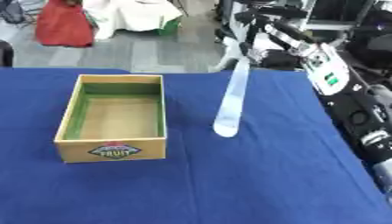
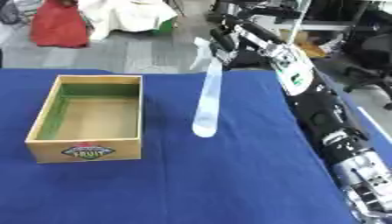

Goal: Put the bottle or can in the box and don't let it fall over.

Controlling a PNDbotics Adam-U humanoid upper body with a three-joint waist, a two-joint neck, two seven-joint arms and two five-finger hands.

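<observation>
Left eye view: right hand is up at the far right of the tabletop, fingers curled round the top of a tall, pale, translucent bottle. The bottle extends below the hand, long axis nearly vertical but tilted, base swung toward the robot and slightly to the hand's left. Whether the base touches the cloth or hangs just above it cannot be told. The box lies to the hand's left and nearer the robot, well apart from the bottle, open side up, nothing visible inside, long axis running away from the robot. The left hand shows nowhere, so the right hand is the only one near. Right eye view: same grip; the right hand closes on the bottle's neck end, the body streaks downward from it, lower end rounded and pointing at the cloth. The box again sits to the hand's left, a strip of bare tabletop between it and the bottle's base. Judgement: the coming move turns on that leftward gap. The bottle needs carrying left over the near wall, then levelling to true upright before release, since a tall narrow body set down tilted is likely to topple.
</observation>
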